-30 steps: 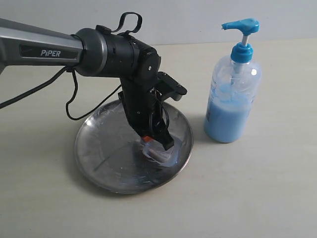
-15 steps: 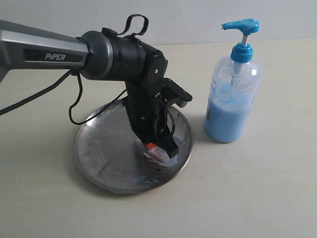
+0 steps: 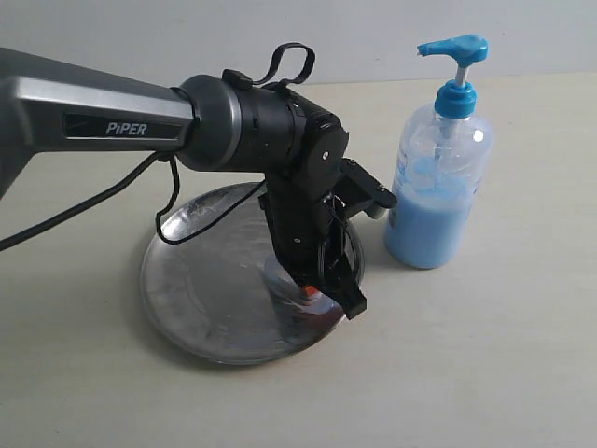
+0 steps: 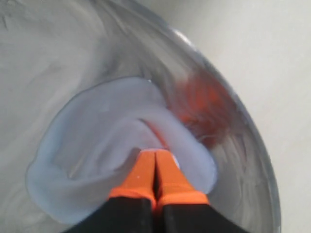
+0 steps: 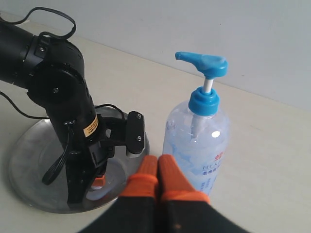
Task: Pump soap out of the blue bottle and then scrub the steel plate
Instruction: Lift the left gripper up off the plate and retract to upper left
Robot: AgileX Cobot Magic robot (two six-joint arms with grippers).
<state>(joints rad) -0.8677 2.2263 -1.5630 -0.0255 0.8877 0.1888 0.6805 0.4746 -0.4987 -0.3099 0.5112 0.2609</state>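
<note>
The steel plate (image 3: 187, 280) lies on the table, left of the blue bottle (image 3: 434, 201). My left gripper (image 3: 312, 297) is shut, its orange tips pressed down on the plate near its front right rim. In the left wrist view the gripper (image 4: 155, 154) sits in a pale blue smear of soap (image 4: 92, 141) spread over the plate (image 4: 252, 145). My right gripper (image 5: 158, 158) is shut on nothing and hovers short of the bottle (image 5: 197, 145), with the plate (image 5: 29, 150) and the left gripper (image 5: 99, 180) beyond it. It does not show in the exterior view.
The bottle's blue pump head (image 3: 455, 47) points left, toward the plate. The left arm (image 3: 112, 117) and its black cable (image 3: 159, 229) reach in over the plate from the left. A pale wall (image 3: 373, 37) backs the table.
My left gripper has slid to the right across the plate, from its middle right part to close by the front right rim, dragging the soap smear. The bottle has not moved.
</note>
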